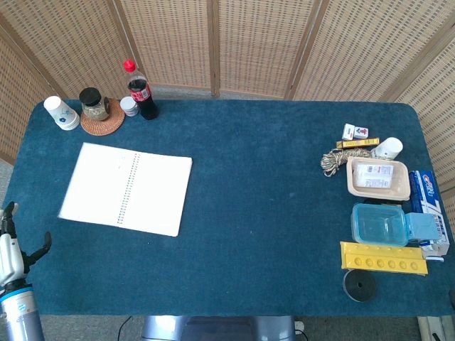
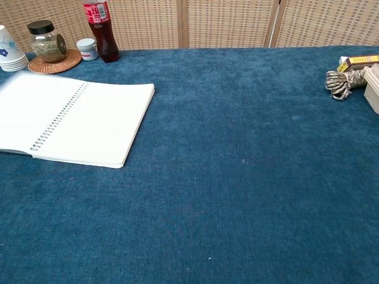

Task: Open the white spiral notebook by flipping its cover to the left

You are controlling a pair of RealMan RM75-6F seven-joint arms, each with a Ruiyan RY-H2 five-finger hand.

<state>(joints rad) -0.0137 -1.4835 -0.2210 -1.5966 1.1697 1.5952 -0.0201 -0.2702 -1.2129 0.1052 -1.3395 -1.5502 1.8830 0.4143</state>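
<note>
Blue worktop: notebook lies flat open up and right of left hand, fingers apart holding nothing; cover looks fully flipped, so just clear away without snagging pages.

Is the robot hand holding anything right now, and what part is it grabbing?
Nothing. The left hand is open at the table's near-left edge, away from the notebook, which lies open flat.

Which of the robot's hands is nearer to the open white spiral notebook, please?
Left. The left hand hangs off the table's near-left corner, below and left of the white spiral notebook, not touching it. The right hand barely shows at the head view's right edge.
</note>
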